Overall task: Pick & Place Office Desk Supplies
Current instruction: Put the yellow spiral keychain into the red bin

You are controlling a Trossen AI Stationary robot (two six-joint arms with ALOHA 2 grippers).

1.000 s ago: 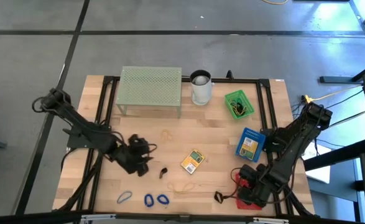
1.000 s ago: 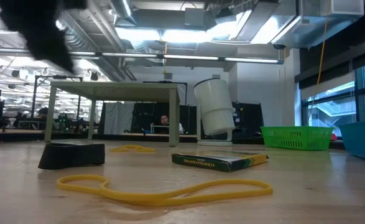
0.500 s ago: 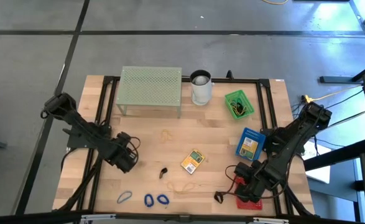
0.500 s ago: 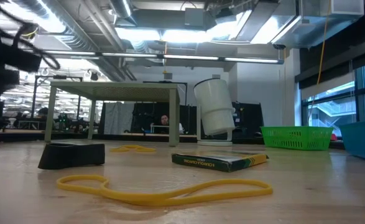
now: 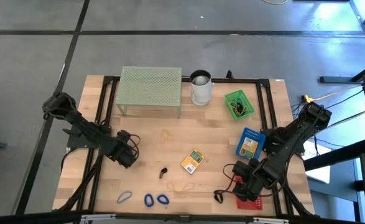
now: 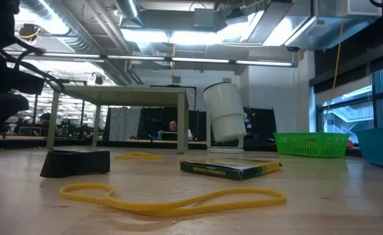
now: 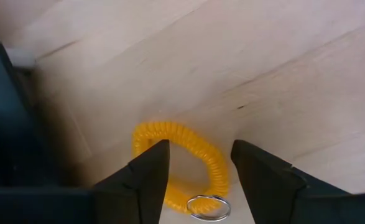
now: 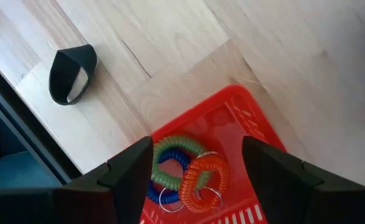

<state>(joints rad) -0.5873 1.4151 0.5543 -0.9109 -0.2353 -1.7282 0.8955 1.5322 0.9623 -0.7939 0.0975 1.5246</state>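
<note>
Table (image 5: 219, 134): matt light wood planks. Red basket (image 8: 244, 134): glossy plastic. Yellow coil band (image 7: 191, 152): shiny plastic, metal ring (image 7: 204, 208). Stand (image 5: 151, 84): perforated mesh.

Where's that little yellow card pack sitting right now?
In the high view, the yellow card pack lies flat mid-table, with a black binder clip just left and the blue box farther right.

Counts, placed relative to yellow card pack (image 5: 193, 161) at table centre:
- yellow card packs: 2, one at table centre, one in blue basket.
- blue rubber bands (image 5: 146, 200): 3, row toward near edge, left of pack.
- tan rubber bands: 2, one (image 5: 182, 186) just nearer than pack, one (image 5: 166, 134) beyond it.
- black binder clips: 2, one (image 5: 163, 172) just left of pack, one (image 5: 219, 197) near-right.
- coil bands in red tray (image 8: 244, 118), near-right of pack: 3 (green (image 8: 170, 147), blue, orange).
- yellow coil band (image 7: 188, 149): 1, far left of pack.
- baskets/trays: green 1 (image 5: 239, 103), blue 1 (image 5: 250, 144), red 1.
- white cup (image 5: 201, 87): 1.
- mesh stand (image 5: 151, 87): 1.
</note>
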